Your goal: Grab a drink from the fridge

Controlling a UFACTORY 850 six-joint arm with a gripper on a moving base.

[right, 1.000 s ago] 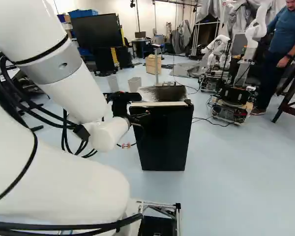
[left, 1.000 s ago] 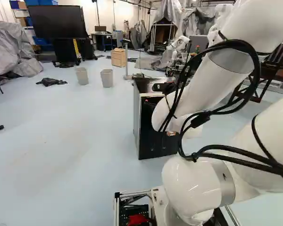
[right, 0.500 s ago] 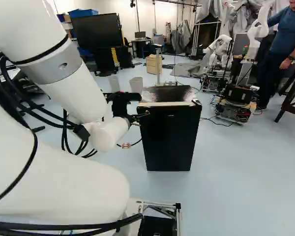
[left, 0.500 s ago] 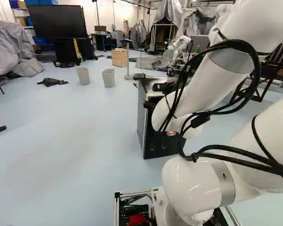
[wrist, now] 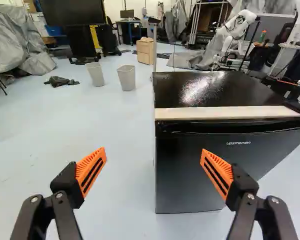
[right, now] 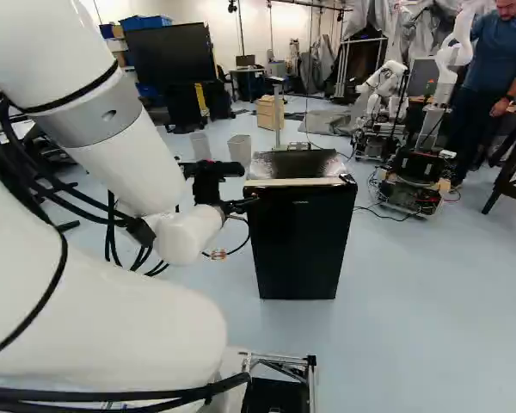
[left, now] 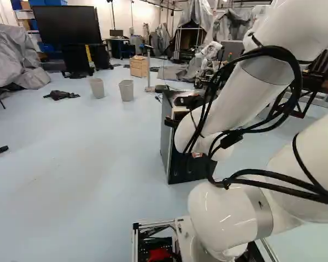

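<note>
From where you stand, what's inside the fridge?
Nothing inside can be seen: the fridge has its door shut, hiding any contents. Only its outside shows, with a pale strip along the top's front edge.

- The fridge's [wrist: 190, 175] inside is hidden behind its door.
- In the left base view, the arm [left: 224, 103] and cables [left: 298, 87] cover much of the fridge's front and one top corner.
- The door's far upper corner is cut off by the wrist view's edge.
- The gripper [right: 241, 205] is partly hidden behind the arm in the left base view; its finger detail is too small in the right.
- The arm's upper parts run out of both base views.
- Another robot's [right: 447, 69] top is cut off.
</note>
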